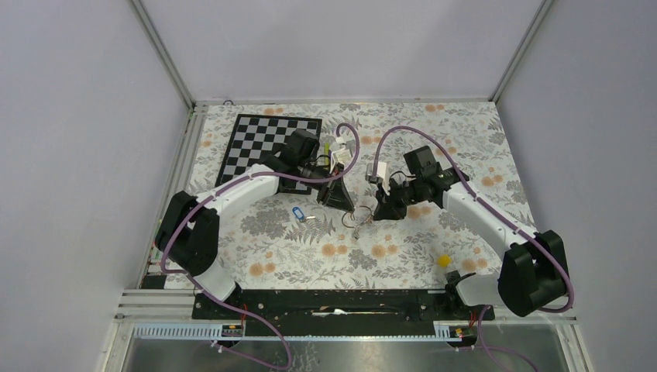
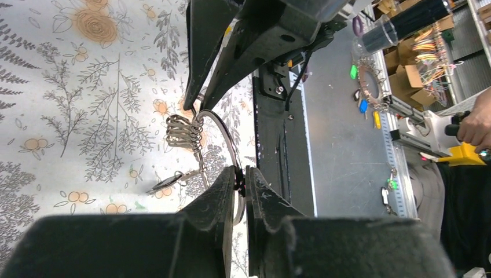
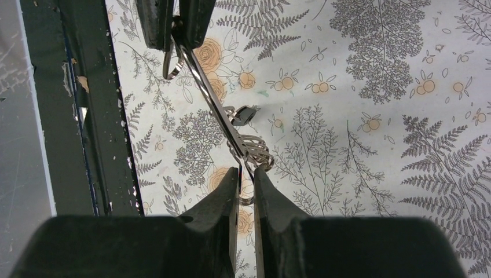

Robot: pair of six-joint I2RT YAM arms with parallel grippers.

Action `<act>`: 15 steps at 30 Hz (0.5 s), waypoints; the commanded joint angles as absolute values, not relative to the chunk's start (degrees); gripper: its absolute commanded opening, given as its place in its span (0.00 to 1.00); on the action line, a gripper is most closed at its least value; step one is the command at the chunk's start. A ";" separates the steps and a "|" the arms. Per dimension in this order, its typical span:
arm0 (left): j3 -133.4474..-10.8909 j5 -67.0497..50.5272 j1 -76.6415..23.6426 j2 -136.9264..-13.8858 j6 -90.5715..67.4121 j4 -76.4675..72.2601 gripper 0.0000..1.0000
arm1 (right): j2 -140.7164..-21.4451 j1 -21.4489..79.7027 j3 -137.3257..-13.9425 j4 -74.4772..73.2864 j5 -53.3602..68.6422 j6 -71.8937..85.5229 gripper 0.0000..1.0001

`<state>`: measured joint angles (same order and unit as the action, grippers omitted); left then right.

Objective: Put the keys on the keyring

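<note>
Two pinches, one keyring (image 2: 223,130): left gripper (image 2: 240,179) and right gripper (image 3: 246,174) both clamp its wire.
Looks light, springy, slick; bare wire right at each gripper's tip is the hold.

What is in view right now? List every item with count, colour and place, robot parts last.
thin round silvery wire keyring: one, silvery, held between both grippers, metal pieces fanned on it
small metal key with blue plastic head: one, blue, on the cloth left of the keyring
small dark-headed key: one, dark, appears to hang at the keyring
small yellow block: one, yellow, near the right arm's base
black-and-white checkerboard: one, far left of the cloth
floral tablecloth: one, white, grey and orange, over the table
left gripper: one, black, shut on the keyring
right gripper: one, black, shut on the keyring
</note>
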<state>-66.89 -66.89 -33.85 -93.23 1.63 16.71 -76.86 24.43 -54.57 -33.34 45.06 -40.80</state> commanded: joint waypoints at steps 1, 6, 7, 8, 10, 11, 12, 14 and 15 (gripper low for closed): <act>-69.71 -64.20 -34.01 -92.87 7.62 18.02 0.15 | -74.54 25.05 -56.40 -31.69 42.64 -38.12 0.00; -70.53 -61.73 -34.10 -92.90 9.22 17.27 0.35 | -74.34 25.58 -57.31 -31.63 42.63 -36.65 0.00; -70.37 -61.44 -34.18 -92.89 8.92 16.34 0.37 | -74.20 25.72 -57.33 -31.47 42.56 -36.41 0.00; -70.11 -61.22 -34.19 -92.79 8.51 15.23 0.40 | -74.00 25.82 -57.23 -31.20 42.52 -36.20 0.00; -69.12 -61.29 -34.19 -92.60 7.25 12.04 0.47 | -73.75 25.90 -56.81 -30.17 42.53 -35.24 0.00; -68.61 -61.48 -34.27 -92.49 6.81 10.49 0.51 | -73.53 25.92 -56.68 -29.70 42.54 -34.82 0.00; -68.02 -61.61 -34.42 -92.45 6.55 9.06 0.53 | -73.46 25.93 -56.62 -29.33 42.49 -34.40 0.00; -67.07 -61.72 -34.83 -92.59 6.50 6.52 0.56 | -73.40 25.93 -56.31 -28.64 42.30 -33.85 0.00; -66.74 -61.70 -34.93 -92.85 6.50 5.53 0.57 | -73.43 25.93 -56.09 -28.28 42.07 -33.74 0.00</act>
<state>-67.44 -62.00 -34.13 -93.23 6.20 13.58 -75.26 25.43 -54.59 -30.96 42.59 -35.62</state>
